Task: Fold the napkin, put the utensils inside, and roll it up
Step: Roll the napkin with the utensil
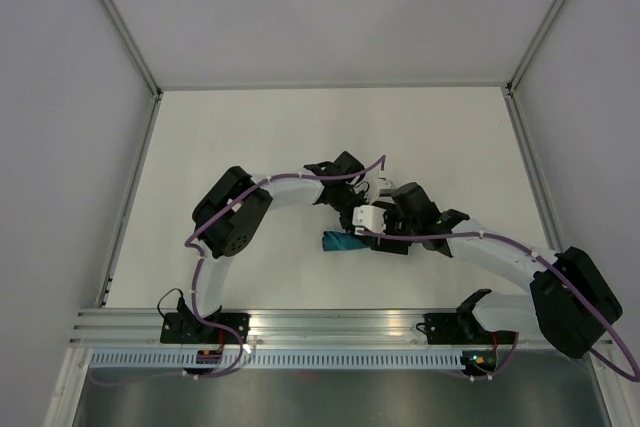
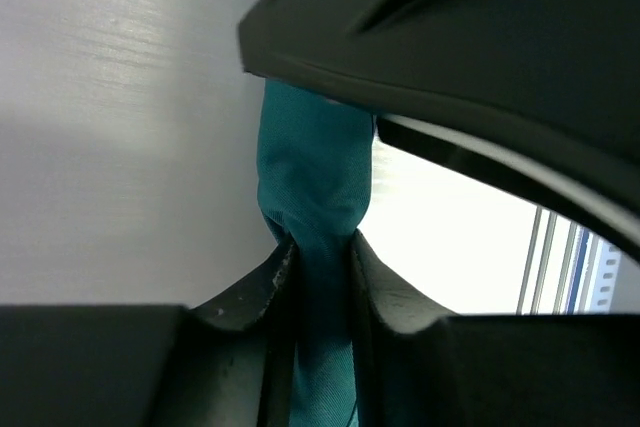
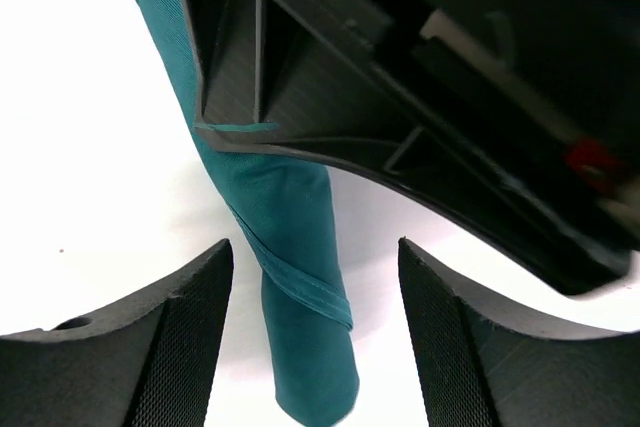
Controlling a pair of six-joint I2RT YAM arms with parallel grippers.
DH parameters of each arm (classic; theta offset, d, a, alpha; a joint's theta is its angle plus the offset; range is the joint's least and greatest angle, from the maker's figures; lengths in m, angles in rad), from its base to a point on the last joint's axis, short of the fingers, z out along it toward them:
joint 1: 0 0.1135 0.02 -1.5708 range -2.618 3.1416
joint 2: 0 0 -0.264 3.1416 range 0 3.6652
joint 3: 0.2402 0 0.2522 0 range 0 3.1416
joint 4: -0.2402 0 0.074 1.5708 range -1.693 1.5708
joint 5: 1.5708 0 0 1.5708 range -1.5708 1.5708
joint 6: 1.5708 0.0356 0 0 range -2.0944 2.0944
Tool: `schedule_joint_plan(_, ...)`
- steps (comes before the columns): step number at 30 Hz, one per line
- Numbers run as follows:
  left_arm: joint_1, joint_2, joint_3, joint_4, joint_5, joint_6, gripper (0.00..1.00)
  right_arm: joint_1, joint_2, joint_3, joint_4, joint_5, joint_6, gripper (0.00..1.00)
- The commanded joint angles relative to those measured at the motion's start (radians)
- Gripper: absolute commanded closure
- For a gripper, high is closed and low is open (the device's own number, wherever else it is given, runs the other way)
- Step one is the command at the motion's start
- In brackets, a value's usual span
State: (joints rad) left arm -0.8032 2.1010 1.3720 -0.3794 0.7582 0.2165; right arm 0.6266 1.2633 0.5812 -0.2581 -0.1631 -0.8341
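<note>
Napkin [image 1: 338, 243] is a tight roll on table [image 1: 300, 127]. Left gripper [image 2: 322, 277] pinches it near the middle, probably to stop unrolling; right gripper [image 3: 315, 252] straddles one end, jaws apart. Utensils unseen, presumably inside.

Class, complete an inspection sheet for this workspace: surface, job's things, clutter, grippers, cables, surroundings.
Surface: white table.
Job's things: teal napkin rolled into a slim tube; utensils not seen.
Clutter: nothing seen.
Grippers: left gripper pinches the napkin; right gripper open, its fingers either side of the roll without touching.
Cables: purple cables run along both arms.
Surroundings: pale walls on three sides; metal rail at the near edge.
</note>
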Motion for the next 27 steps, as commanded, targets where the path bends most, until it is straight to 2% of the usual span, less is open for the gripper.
schedule_joint_plan(1, -0.010, 0.019, -0.051, -0.073, -0.115, 0.014, 0.70, 0.007, -0.067, 0.063, -0.087, -0.025, 0.009, 0.27)
schedule_joint_plan(9, 0.007, -0.016, -0.051, -0.044, -0.105, -0.012, 0.62, 0.007, -0.119, 0.106, -0.184, -0.064, 0.027, 0.26)
schedule_joint_plan(19, 0.032, -0.047, -0.051, -0.013, -0.100, -0.040, 0.59, 0.007, -0.128, 0.108, -0.202, -0.105, 0.041, 0.28)
schedule_joint_plan(21, 0.036, -0.047, -0.054, -0.012, -0.097, -0.040, 0.59, 0.007, -0.124, 0.106, -0.194, -0.118, 0.041, 0.31)
schedule_joint_plan(27, 0.050, -0.038, -0.060, -0.003, -0.063, -0.045, 0.58, 0.007, -0.050, 0.056, -0.109, -0.096, -0.006, 0.31)
